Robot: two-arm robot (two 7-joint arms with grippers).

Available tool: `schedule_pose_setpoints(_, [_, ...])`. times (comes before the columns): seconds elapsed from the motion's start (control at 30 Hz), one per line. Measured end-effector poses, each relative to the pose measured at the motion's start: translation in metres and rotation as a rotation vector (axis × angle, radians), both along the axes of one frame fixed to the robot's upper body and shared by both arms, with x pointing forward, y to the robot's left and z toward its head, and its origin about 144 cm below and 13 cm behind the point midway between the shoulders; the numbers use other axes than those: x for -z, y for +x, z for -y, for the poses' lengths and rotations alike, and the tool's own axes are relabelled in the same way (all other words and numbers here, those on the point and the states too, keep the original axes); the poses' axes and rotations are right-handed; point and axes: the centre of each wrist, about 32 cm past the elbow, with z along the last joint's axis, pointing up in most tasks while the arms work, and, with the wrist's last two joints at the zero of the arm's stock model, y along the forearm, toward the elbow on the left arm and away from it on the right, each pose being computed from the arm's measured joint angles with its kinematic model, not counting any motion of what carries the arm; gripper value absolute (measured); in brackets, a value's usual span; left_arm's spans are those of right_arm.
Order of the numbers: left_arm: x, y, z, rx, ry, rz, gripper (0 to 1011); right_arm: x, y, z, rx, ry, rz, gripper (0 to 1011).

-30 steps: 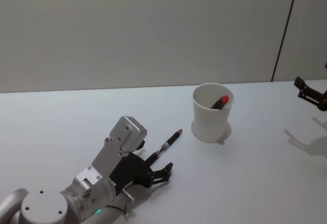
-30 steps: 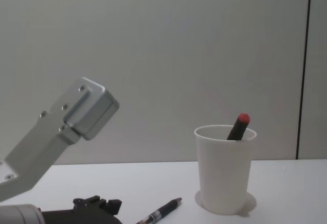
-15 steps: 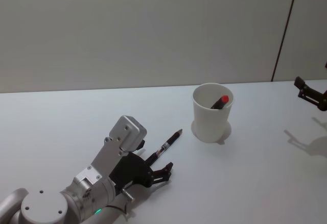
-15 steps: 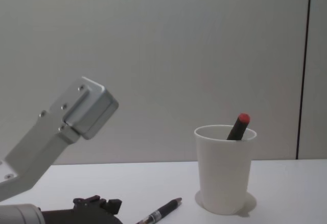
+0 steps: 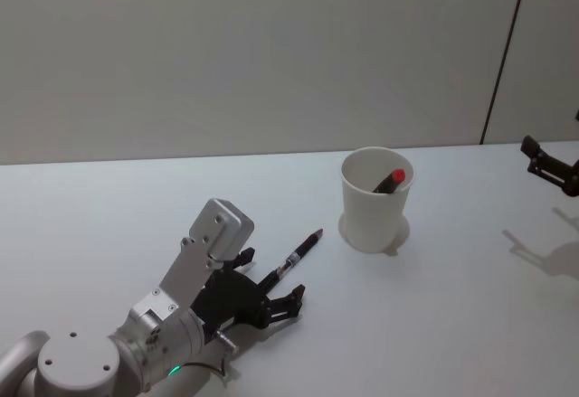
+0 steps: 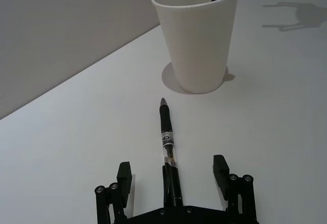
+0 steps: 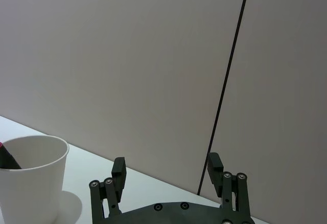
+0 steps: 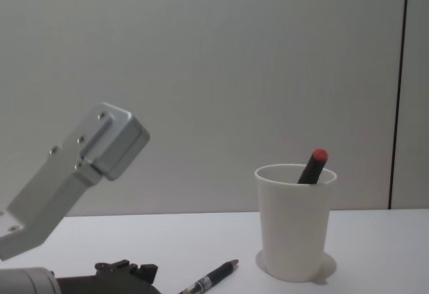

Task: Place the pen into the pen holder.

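Observation:
A black pen (image 5: 297, 254) lies flat on the white table (image 5: 434, 325), its tip toward the pen holder (image 5: 374, 207), a white paper cup standing upright at centre right. A dark pen with a red end (image 5: 391, 180) leans inside the cup. My left gripper (image 5: 270, 277) is low over the table and open, one finger on each side of the lying pen's rear end (image 6: 173, 188) without touching it. In the left wrist view the left gripper (image 6: 172, 166) straddles the pen (image 6: 167, 142), with the cup (image 6: 196, 40) beyond. My right gripper (image 5: 552, 166) hangs open at the far right, off the table.
A plain grey wall with a dark vertical seam (image 5: 502, 53) backs the table. In the chest view the left arm's grey wrist block (image 8: 100, 147) rises at the left, with the cup (image 8: 295, 224) and pen (image 8: 214, 278) to its right.
The left arm has shifted a little, its open fingers still around the pen's rear end. Pen, cup and right arm have not moved.

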Motion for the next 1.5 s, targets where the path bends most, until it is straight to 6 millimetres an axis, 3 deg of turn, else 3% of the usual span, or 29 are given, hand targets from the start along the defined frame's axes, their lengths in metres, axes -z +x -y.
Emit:
schedule_pose_setpoints(0.8, [0.004, 0.0052, 0.0026, -0.01, 0.0, -0.032, 1001, 0.0, 0.0, 0.0, 0.0, 0.0, 0.0, 1001])
schedule_pose_setpoints(1.0, [0.0046, 0.0053, 0.0032, -0.007, 0.001, -0.036, 910, 0.0, 0.0, 0.0, 0.0, 0.0, 0.0, 1001])
schedule_pose_setpoints(1.03, [0.0048, 0.0053, 0.0033, -0.007, 0.001, -0.037, 859, 0.0, 0.0, 0.0, 0.0, 0.0, 0.0, 1001])
schedule_pose_setpoints(1.5, [0.0056, 0.0055, 0.0036, -0.008, 0.004, -0.041, 754, 0.0001, 0.0, 0.0, 0.0, 0.0, 0.0, 1001])
